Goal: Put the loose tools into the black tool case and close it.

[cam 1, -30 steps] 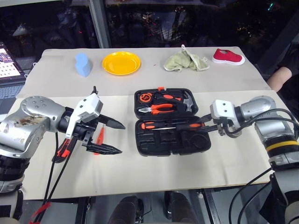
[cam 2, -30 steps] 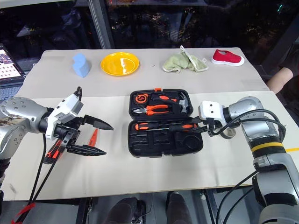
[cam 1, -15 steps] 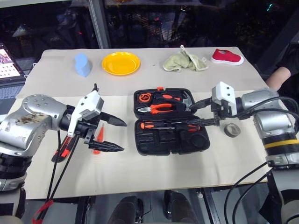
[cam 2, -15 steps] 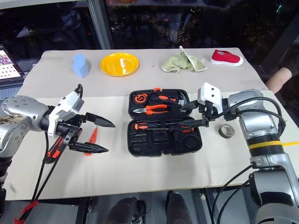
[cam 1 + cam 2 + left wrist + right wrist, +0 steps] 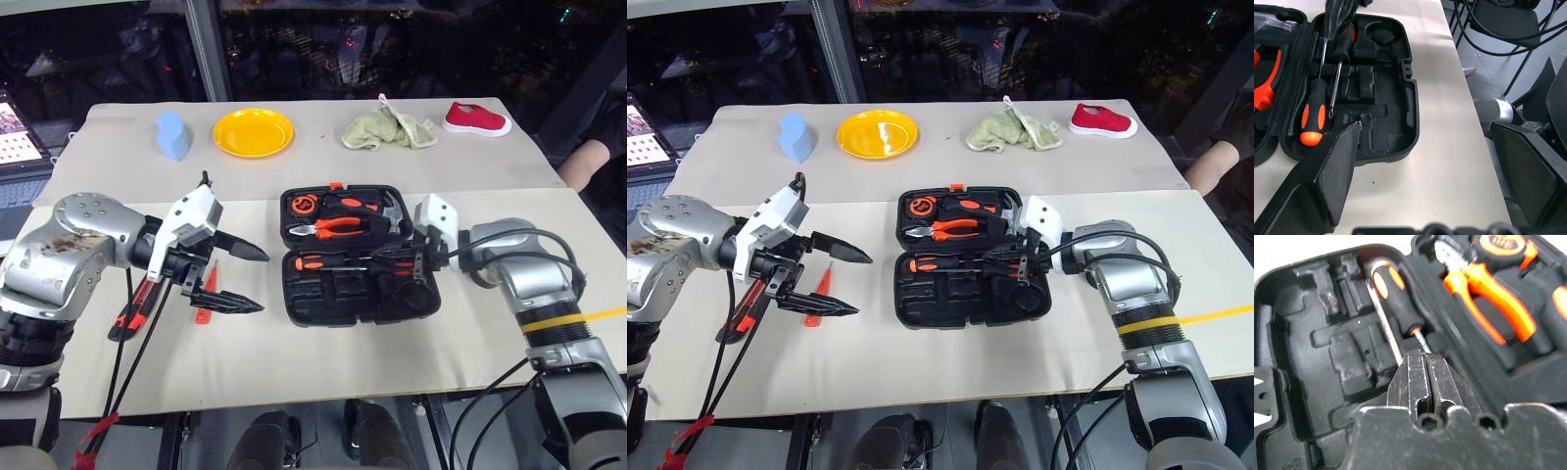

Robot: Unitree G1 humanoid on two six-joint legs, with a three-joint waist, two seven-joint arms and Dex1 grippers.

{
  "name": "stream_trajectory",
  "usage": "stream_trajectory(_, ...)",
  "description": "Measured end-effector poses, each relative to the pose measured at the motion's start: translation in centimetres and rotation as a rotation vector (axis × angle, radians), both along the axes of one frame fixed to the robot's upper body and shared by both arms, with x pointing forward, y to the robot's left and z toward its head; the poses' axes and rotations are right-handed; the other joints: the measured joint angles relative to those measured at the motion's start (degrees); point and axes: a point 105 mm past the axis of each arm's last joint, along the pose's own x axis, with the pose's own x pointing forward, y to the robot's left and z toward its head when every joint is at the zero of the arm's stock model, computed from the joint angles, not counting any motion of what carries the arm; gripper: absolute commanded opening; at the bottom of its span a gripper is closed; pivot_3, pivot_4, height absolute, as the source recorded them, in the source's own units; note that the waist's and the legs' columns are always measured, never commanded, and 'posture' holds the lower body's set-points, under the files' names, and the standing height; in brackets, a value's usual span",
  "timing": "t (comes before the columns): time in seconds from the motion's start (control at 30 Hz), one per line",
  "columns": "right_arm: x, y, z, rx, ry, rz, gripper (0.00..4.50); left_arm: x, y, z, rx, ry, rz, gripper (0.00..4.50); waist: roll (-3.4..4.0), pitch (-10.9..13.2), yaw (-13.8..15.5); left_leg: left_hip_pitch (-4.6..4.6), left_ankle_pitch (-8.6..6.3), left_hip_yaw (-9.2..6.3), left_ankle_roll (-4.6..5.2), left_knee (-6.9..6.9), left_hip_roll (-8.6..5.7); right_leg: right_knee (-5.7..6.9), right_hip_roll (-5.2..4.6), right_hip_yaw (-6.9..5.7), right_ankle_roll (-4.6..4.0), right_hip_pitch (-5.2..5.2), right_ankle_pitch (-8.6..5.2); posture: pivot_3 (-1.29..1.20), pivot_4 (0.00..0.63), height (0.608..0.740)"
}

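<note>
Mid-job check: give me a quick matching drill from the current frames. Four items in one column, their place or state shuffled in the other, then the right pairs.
Items
1. left gripper
2. right gripper
3. yellow plate
4. slim orange tester screwdriver

Place or state
A. lying on the table beside the left gripper, outside the black tool case
B. shut, over the open case by the screwdrivers
C. open, holding nothing
D. at the far side of the table, next to a blue object

Pairs: 1-C, 2-B, 3-D, 4-A
</note>
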Motion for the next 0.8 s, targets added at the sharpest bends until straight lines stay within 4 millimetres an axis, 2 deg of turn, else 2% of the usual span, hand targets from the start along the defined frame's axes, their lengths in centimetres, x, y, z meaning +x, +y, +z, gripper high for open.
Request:
stream_trajectory(0.43,0.1,1.6,-1.9,-0.053,-0.008,0.005,0.03,0.1,0.1,-0.1,0.008,-0.005,0.006,4.5,-0.02,0.0,-0.2,0.24,0.05,0.01,-0.09,-0.01,0.03,0.04,0.22,0.15,-0.05,0.14,0.02,0.0,0.15,0.74)
stream_trajectory(0.67,0.4,2.1,-2.1,-0.113,-0.051,0.01,0.03,0.2,0.0,-0.2,0.012,-0.016,0.008,4.5,-0.08,-0.1,-0.2,0.71,0.12,0.02,-0.23,-0.04,0.21,0.07,0.37,0.21,-0.2,0.59,0.1,0.0,0.15,0.74)
stream_trajectory(0.8,0.1,2.3,-1.4,-0.029,-0.017,-0.016,0.03,0.3,-0.1,-0.2,0.006,-0.021,0.011,4.5,-0.08,-0.1,-0.1,0.74,0.14,0.02,-0.26,-0.04,0.29,0.09,0.39,0.25,-0.28,0.59,0.16,0.0,0.15,0.74)
